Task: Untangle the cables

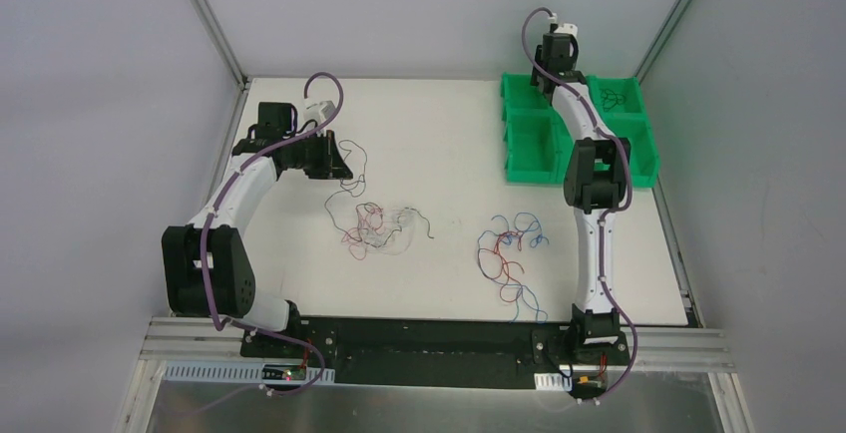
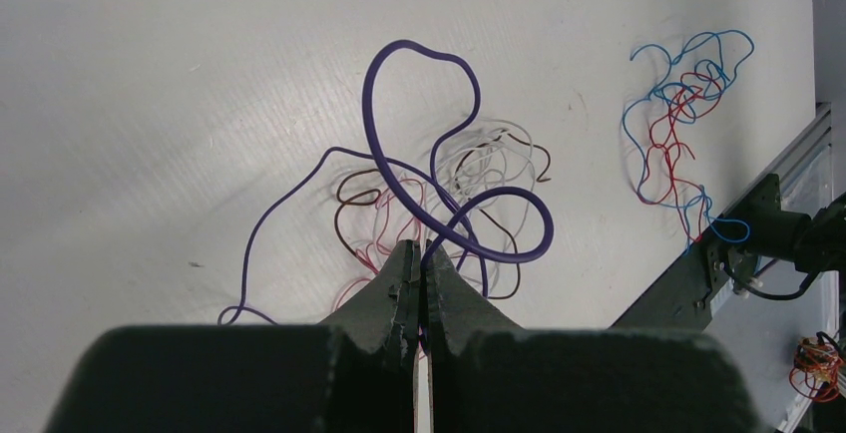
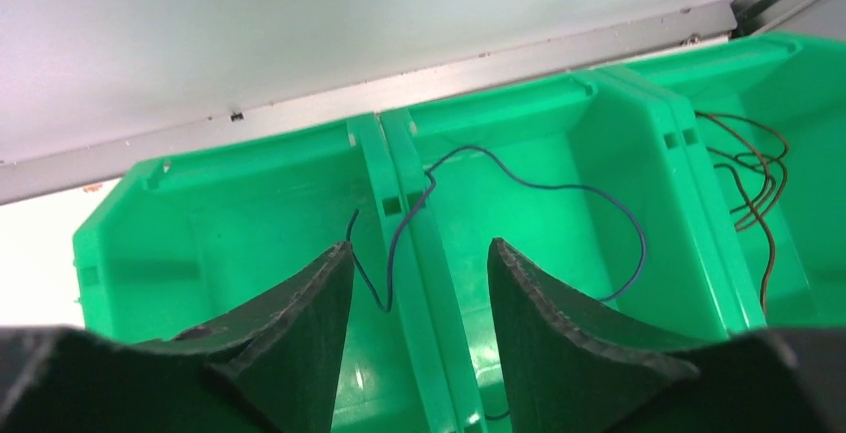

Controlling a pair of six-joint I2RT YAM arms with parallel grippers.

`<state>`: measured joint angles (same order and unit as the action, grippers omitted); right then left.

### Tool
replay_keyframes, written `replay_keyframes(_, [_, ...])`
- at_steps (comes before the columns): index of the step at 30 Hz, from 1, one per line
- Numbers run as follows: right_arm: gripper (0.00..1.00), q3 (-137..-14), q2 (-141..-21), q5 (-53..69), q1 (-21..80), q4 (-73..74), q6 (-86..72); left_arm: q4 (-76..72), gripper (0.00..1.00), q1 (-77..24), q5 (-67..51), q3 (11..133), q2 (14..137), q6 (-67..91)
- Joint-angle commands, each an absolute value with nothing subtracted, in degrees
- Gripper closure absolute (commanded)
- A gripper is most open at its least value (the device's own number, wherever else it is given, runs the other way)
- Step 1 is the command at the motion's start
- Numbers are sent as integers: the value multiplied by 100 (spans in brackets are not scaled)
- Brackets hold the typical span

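My left gripper [image 2: 421,245] is shut on a dark purple wire [image 2: 371,104] that loops up in front of the fingers and trails left across the table. Behind it lies a bunch of red, whitish and brown wires [image 2: 469,169]. In the top view this gripper [image 1: 337,164] is left of centre, with the wire running down to that bunch [image 1: 377,223]. A blue and red bunch [image 1: 509,248] lies mid-right and also shows in the left wrist view [image 2: 683,119]. My right gripper [image 3: 419,245] is open above the green bins, over a blue wire [image 3: 619,218] draped across a divider.
Green bins [image 1: 534,159] stand at the back right; the right arm's wrist [image 1: 555,54] hangs over them. One bin holds brown wires [image 3: 760,179]. A metal frame rail [image 2: 698,273] edges the table near the arm bases.
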<state>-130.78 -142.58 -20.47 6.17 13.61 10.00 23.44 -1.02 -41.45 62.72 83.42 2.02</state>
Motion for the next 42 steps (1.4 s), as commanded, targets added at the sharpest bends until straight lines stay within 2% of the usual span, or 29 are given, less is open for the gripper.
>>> replay_keyframes(1, [46,-13538,-14489,-2112,598,1035,1279,2461,100,-44,-4149,6452,8367,79])
replay_keyframes(8, [50,-13553,-14636,-2127,565,992,1492,2496,100,-35,-4115,6456,8339,70])
replay_keyframes(16, [78,-13232,-14307,-1856,563,864,1560,2504,100,-35,-4129,6489,8395,96])
replay_keyframes(19, [80,-13027,-14086,-1646,540,796,1512,2504,100,-35,-4140,6499,8409,97])
replay_keyframes(23, [75,-12978,-13877,-1350,449,852,1237,2505,100,-35,-4157,6489,8420,97])
replay_keyframes(31, [73,-12943,-13661,-679,179,1011,549,2505,100,-35,-4192,6486,8458,105])
replay_keyframes(36, [79,-12937,-13640,-352,85,1087,268,2505,100,-35,-4202,6541,8520,97])
replay_keyframes(40, [64,-12946,-13630,-83,40,1169,24,2505,100,-35,-4219,6575,8558,88])
replay_keyframes(42, [65,-12936,-13618,88,25,1182,-172,2505,100,-34,-4227,6591,8569,88])
